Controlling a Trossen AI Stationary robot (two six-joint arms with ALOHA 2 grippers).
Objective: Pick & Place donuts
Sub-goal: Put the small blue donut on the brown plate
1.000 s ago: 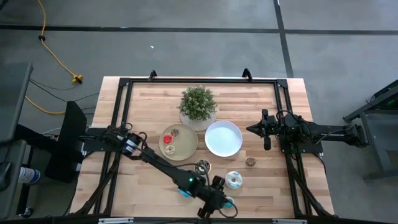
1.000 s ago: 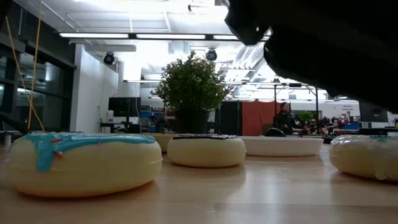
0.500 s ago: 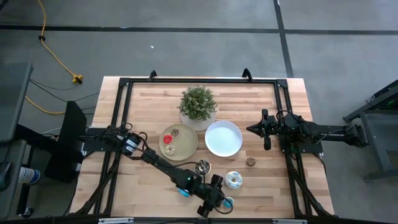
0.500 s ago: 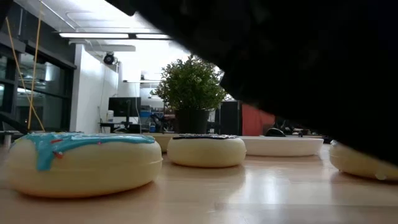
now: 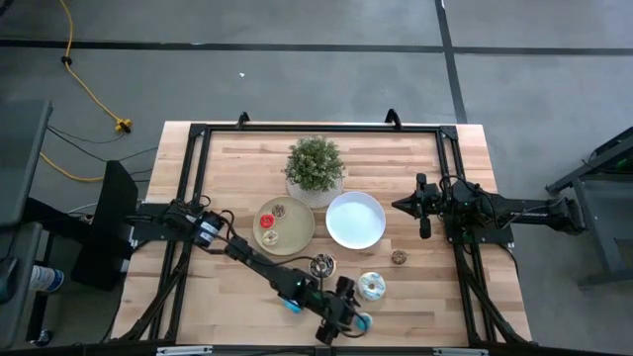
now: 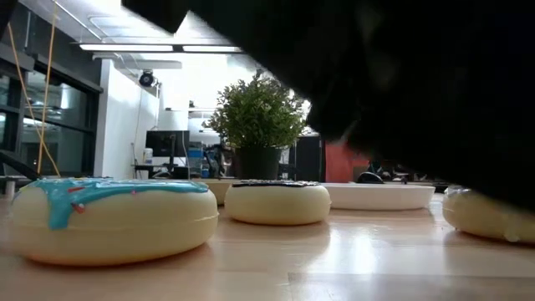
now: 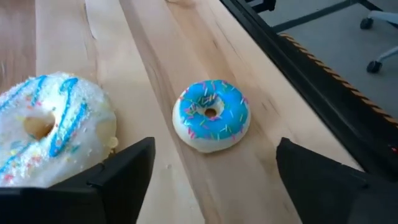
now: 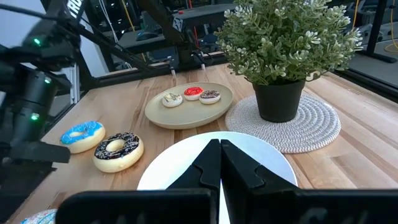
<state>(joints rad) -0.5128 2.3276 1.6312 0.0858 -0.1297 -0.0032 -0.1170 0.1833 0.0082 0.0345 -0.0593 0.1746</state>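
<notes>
just above the table's front edge, the left gripper [image 7: 211, 171] hangs spread wide astride the blue donut [image 7: 211, 115], lined up for a pinch; the right gripper [image 8: 219, 163], pressed together, waits beside the white plate [image 8: 168, 171].

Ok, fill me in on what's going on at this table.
The left gripper stands open at the table's front edge, with the small blue donut between its fingers, not yet touched. The right gripper waits shut by the white plate, which holds nothing. Three small donuts lie on the tan plate. A chocolate donut and a white blue-striped donut lie on the wood.
</notes>
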